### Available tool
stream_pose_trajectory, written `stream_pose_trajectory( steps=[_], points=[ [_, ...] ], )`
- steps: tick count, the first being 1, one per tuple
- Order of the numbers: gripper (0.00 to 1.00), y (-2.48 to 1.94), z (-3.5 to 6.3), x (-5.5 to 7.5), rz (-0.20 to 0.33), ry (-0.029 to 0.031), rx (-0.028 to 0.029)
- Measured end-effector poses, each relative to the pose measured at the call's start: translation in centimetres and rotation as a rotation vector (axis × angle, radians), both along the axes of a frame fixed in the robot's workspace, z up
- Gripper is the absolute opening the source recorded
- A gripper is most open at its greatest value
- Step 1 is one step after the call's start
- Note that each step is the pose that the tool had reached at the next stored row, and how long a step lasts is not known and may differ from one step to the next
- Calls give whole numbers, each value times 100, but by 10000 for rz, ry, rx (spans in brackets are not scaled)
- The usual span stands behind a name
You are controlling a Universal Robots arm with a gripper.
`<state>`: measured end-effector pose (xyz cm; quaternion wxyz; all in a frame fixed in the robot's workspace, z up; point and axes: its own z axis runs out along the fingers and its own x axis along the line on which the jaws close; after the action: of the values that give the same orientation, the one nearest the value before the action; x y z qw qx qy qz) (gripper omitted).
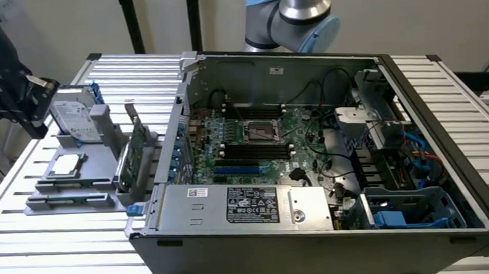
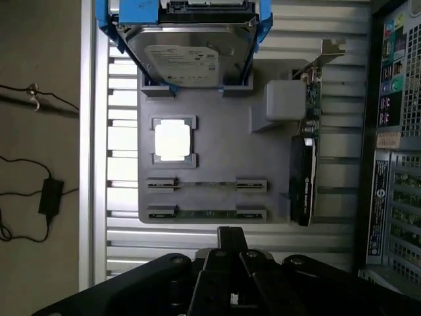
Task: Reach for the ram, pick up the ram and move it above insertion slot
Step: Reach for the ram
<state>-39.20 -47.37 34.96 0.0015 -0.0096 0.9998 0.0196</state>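
The ram (image 2: 207,214) is a thin green stick lying flat between two small clips in the grey fixture tray (image 2: 223,161), in the row closest to my gripper. It also lies at the tray's front edge (image 1: 69,200) in the exterior view. A second thin strip (image 2: 207,185) sits in the parallel row beside it. My gripper (image 2: 230,232) hovers high above the table slats just short of the tray, its fingers shut together with nothing between them. The black insertion slots (image 1: 257,150) lie on the motherboard inside the open computer case.
On the tray stand a hard drive (image 2: 184,56) in a blue bracket, a processor chip (image 2: 173,139) and an upright green expansion card (image 2: 306,164). The open case (image 1: 312,171) stands right beside the tray. A dark bulky shape (image 1: 7,79) hangs at the exterior view's left edge.
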Motion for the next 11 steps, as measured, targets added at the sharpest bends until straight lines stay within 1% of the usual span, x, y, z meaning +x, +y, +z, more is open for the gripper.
stream_pose_trajectory(
  steps=[2,5,11],
  points=[
    [11,-20,1,0,0,1,23],
    [11,-30,1,-1,80,1,28],
    [11,-30,0,0,1165,0,28]
  ],
)
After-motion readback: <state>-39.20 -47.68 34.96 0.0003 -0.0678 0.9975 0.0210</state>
